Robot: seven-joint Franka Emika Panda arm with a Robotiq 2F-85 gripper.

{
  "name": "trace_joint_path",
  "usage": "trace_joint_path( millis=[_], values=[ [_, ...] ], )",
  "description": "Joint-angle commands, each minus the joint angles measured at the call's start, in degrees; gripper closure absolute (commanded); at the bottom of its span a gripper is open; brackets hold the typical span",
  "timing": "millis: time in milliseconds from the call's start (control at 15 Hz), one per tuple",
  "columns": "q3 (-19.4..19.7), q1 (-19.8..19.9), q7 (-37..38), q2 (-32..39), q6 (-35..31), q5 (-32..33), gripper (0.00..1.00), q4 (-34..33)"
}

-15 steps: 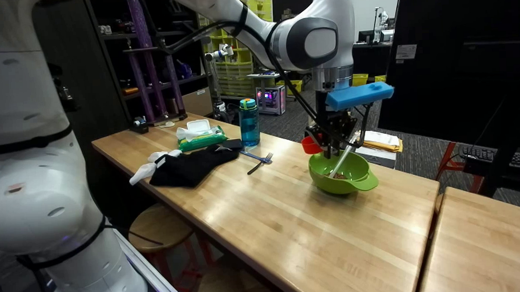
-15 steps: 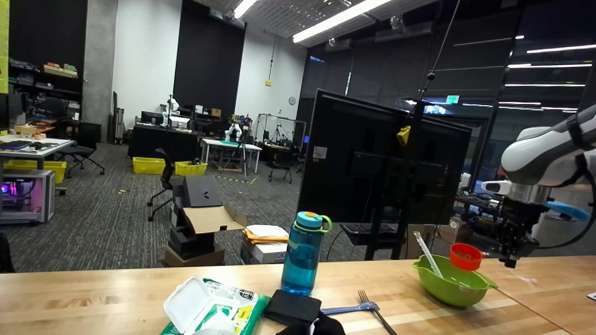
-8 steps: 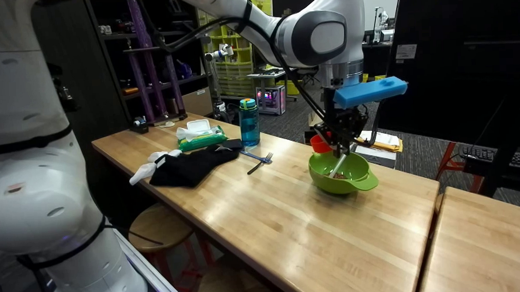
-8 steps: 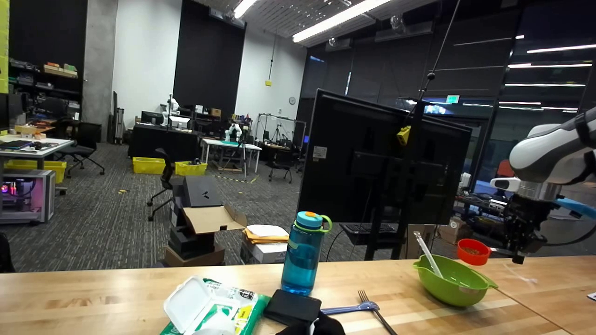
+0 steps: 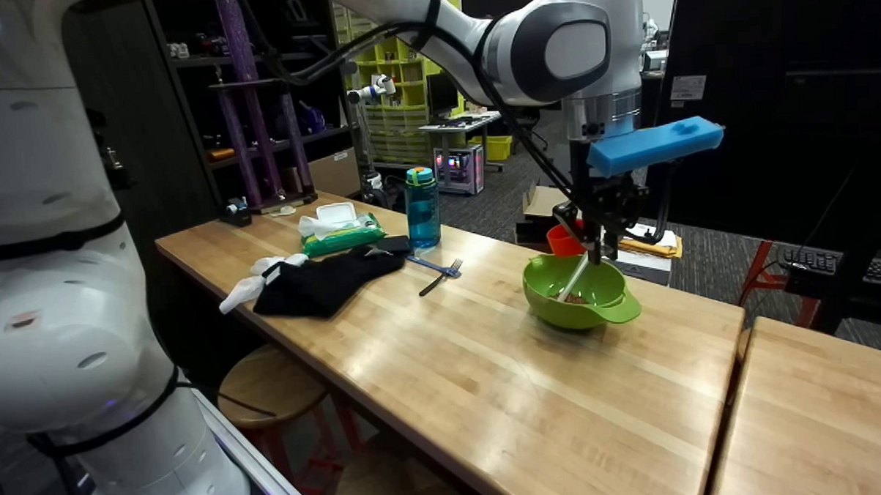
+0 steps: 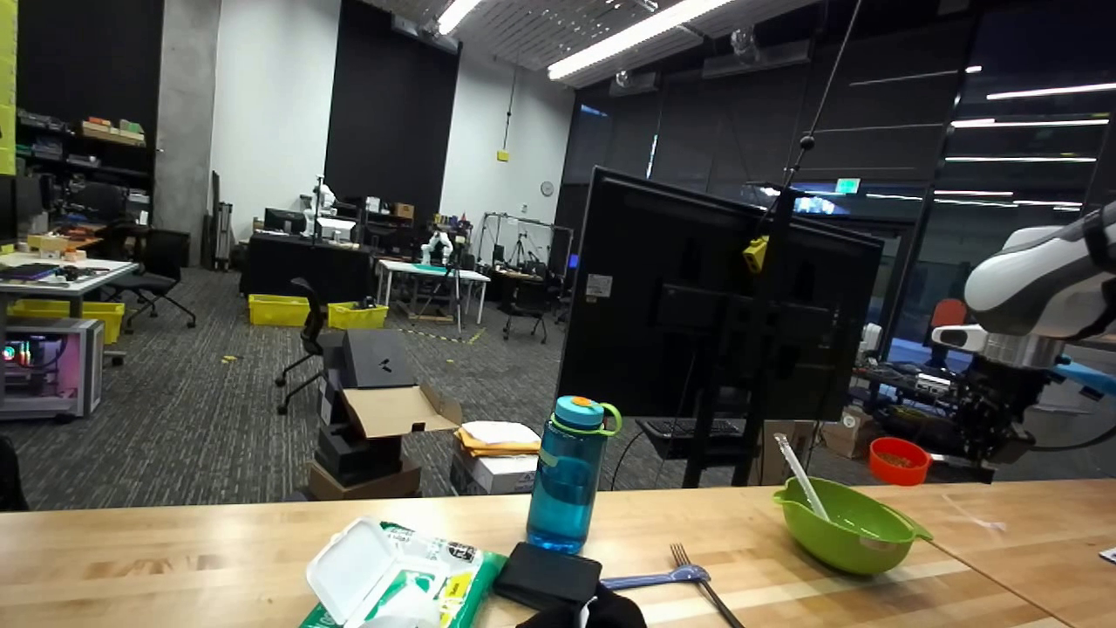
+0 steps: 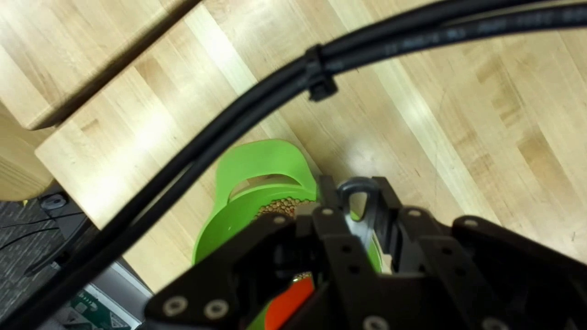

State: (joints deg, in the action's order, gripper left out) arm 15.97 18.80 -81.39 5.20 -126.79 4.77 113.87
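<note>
The pincer stands narrow at the lower middle of the wrist view, its two black fingers pressed from either side on the grey handle of a red cup. The cup shows at the lower right of an exterior view, raised clear of the table and holding brown grains; in the wrist view only a red piece of it shows at the bottom edge, in front of a green bowl. In an exterior view that bowl sits on the wooden table right of the centre of the frame, and the cup appears just above its upper rim. A pale stick leans inside the bowl, and more of the grains lie at the bottom. A blue block is fixed above the pincer, toward the upper right. Near the middle of that frame a fork crosses a blue utensil, with a blue bottle standing upright behind them. Farther left lie a black cloth and, above it, a green packet.
</note>
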Motion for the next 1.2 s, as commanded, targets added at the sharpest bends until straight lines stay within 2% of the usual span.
trace_joint_path(
  millis=[0, 800, 1133],
  values=[
    [0.32, 0.25, 0.88, 2.19, 0.36, 0.99, 0.94, -3.17],
    [-0.13, 1.79, 1.33, 10.20, 0.56, 1.34, 0.94, -11.40],
    [-0.38, 1.58, 2.89, 12.86, 0.61, 3.63, 0.94, -13.94]
  ],
)
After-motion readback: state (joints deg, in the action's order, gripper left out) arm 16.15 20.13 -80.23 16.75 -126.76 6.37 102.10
